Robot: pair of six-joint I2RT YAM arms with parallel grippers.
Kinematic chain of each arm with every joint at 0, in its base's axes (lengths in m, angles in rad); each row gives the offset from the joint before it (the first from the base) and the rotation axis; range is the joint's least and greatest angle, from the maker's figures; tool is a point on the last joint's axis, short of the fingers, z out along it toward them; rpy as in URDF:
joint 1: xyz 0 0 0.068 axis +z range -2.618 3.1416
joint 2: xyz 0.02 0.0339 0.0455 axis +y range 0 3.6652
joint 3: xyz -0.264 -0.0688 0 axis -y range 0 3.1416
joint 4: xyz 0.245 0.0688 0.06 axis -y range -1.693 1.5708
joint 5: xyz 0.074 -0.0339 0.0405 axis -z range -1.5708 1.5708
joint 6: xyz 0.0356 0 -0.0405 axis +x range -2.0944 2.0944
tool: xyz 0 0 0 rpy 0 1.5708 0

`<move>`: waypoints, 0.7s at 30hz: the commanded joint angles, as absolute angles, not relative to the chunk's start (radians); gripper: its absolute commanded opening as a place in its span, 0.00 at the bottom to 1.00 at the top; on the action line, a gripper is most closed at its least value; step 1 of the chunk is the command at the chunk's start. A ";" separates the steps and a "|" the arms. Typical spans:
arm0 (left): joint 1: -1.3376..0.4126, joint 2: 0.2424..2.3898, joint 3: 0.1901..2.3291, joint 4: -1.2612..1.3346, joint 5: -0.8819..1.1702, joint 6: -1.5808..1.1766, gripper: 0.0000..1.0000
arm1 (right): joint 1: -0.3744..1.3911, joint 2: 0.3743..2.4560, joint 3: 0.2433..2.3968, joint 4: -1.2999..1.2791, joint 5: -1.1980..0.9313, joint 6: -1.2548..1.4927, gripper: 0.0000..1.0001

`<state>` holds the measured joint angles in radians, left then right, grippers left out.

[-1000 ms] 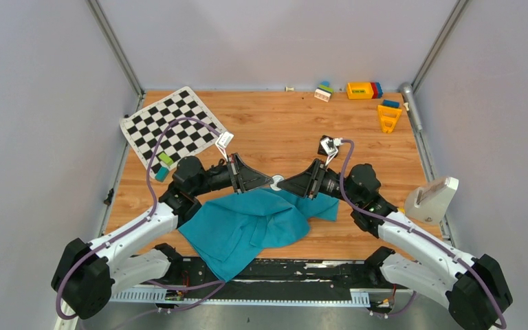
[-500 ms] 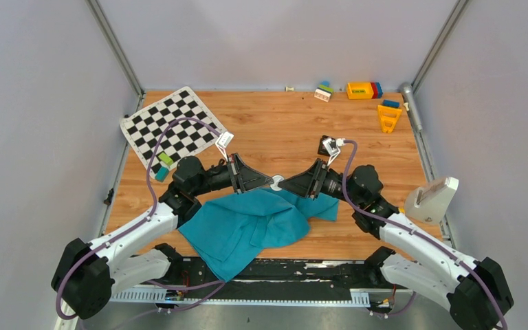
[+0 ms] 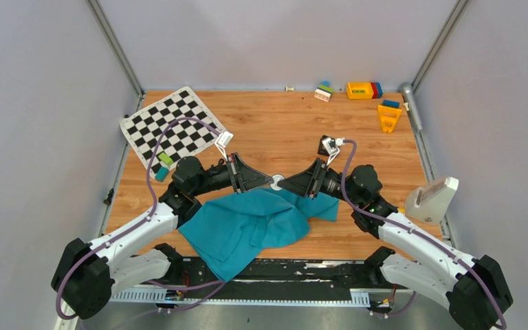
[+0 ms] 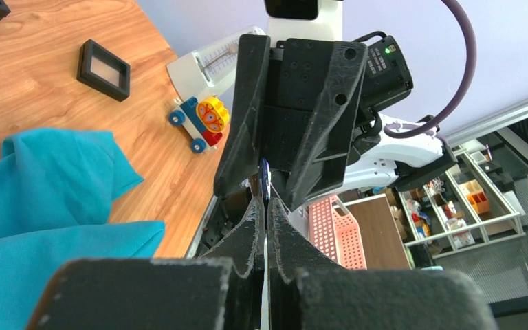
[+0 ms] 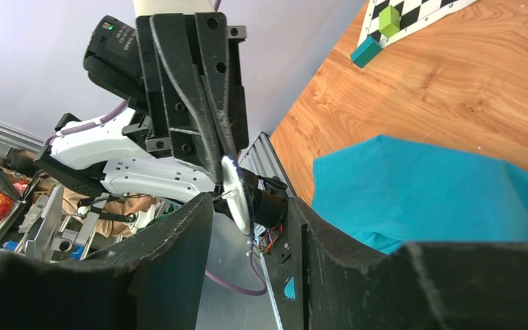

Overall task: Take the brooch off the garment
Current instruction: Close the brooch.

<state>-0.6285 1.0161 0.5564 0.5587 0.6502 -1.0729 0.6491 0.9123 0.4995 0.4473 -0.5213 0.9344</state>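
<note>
The teal garment (image 3: 247, 223) lies crumpled on the wood near the front edge. Just above its far edge my two grippers meet tip to tip. The brooch (image 3: 276, 182) is a small white disc. My left gripper (image 3: 269, 182) is shut on it, and in the left wrist view the fingers (image 4: 254, 220) press together on a thin white sliver. In the right wrist view the brooch (image 5: 236, 196) stands edge-on, clear of the garment (image 5: 440, 185). My right gripper (image 5: 251, 206) is open, one finger on each side of the disc.
A black-and-white checkered mat (image 3: 172, 124) lies at the back left, with green and teal blocks (image 3: 163, 167) at its near corner. Toy bricks (image 3: 361, 90) and a yellow piece (image 3: 388, 115) sit at the back right. A small black box (image 3: 328, 145) and a white object (image 3: 432, 198) are on the right.
The right arm has shifted very slightly by the brooch. The left arm, the brooch and the garment have stayed where they were.
</note>
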 commanded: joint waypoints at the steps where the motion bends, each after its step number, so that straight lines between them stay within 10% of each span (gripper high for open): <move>1: -0.629 1.015 0.569 0.602 0.663 -1.079 0.00 | 0.649 0.931 0.523 0.491 -0.522 0.942 0.43; 21: -0.629 1.017 0.565 0.601 0.664 -1.079 0.00 | 0.649 0.927 0.537 0.483 -0.510 0.943 0.46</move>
